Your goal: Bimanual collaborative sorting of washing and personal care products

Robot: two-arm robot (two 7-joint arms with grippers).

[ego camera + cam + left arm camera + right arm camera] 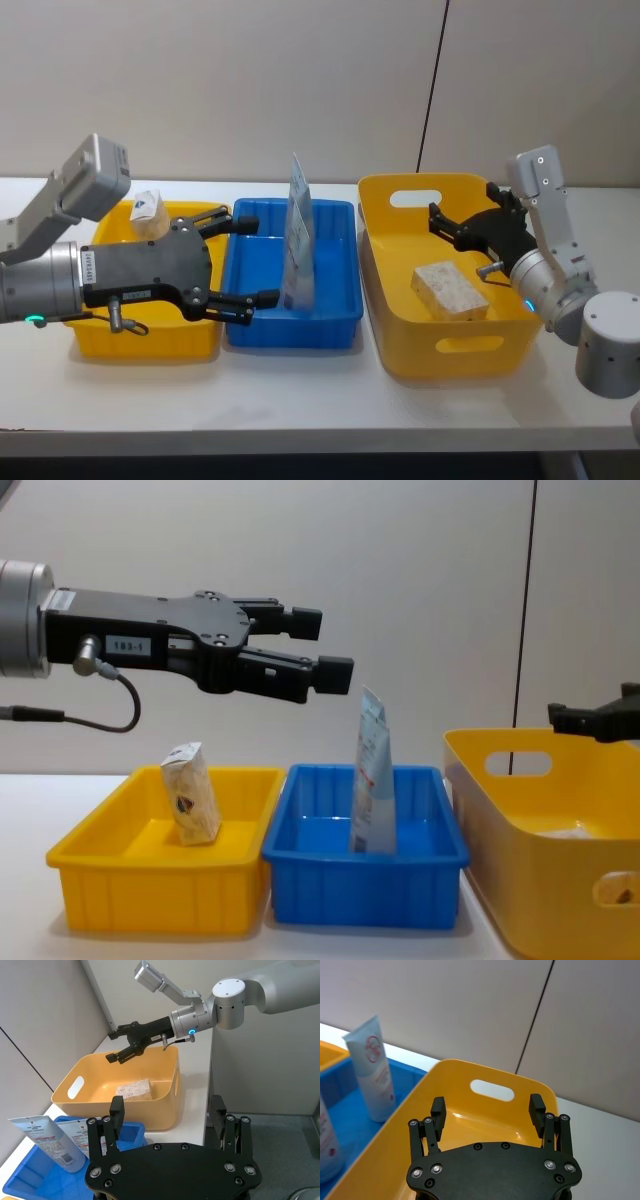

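Note:
A pale marbled soft pack (448, 290) lies inside the large yellow basket (385, 330) on the right; it also shows in the left wrist view (133, 1090). My right gripper (440, 222) hovers open and empty over that basket's far side (487, 1105). A small cream packet (148, 213) with a dark logo leans upright in the low yellow bin (150, 345) at the left (192, 792). Light-blue-and-white tubes (298, 235) stand in the blue bin (290, 335) at the centre (372, 775). My left gripper (255, 260) hangs open and empty high over the seam between the yellow and blue bins (325, 645).
The three containers stand in a row on a white table (300, 400), close together. A bare strip of table runs along the front edge. A pale wall stands right behind the bins.

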